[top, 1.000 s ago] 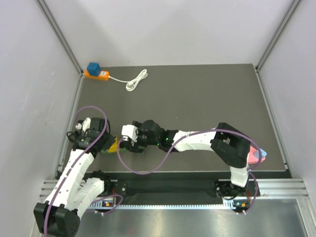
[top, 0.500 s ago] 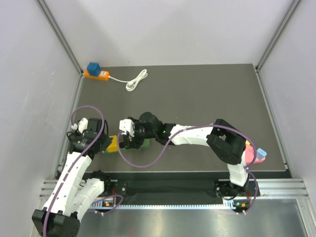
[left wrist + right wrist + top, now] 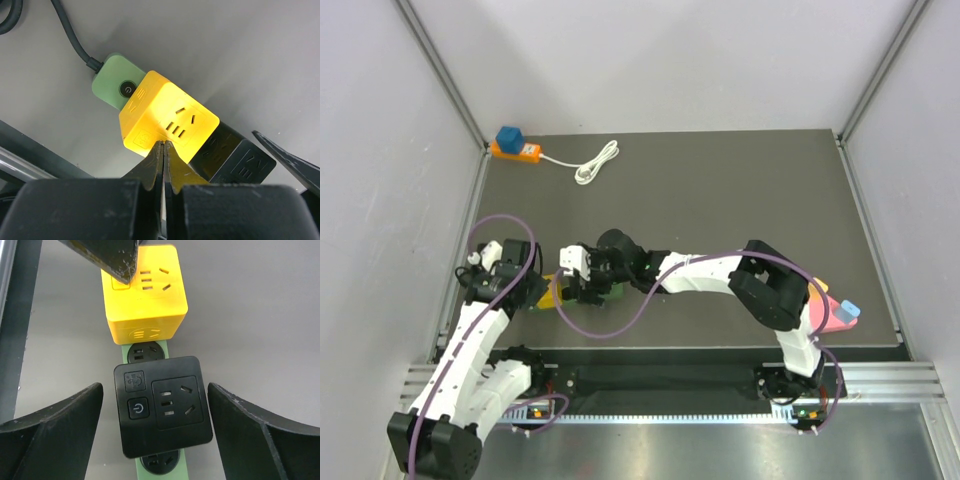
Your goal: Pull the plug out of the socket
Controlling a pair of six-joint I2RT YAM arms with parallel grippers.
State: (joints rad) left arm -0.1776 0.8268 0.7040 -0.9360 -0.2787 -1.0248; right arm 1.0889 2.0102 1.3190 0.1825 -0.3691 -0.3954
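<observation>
A green strip (image 3: 156, 466) lies on the dark desk (image 3: 720, 190), near the left arm's base. Two cube-shaped plugs sit in it side by side: a yellow plug (image 3: 145, 292) and a black plug (image 3: 162, 405), both fully seated, with one bare socket showing between them.

The right gripper (image 3: 156, 415) is wide open. It hangs directly over the black plug, one finger on each side and neither touching it.

The left gripper (image 3: 164, 147) is closed on nothing, its two fingers pressed flat together. Their tips meet the near edge of the yellow plug; it seems to be bracing the strip, though whether it presses down is hard to tell.

The task looks barely begun. The arms are in place, but no plug is gripped or lifted. The right gripper has yet to close on the black plug and pull it free.
</observation>
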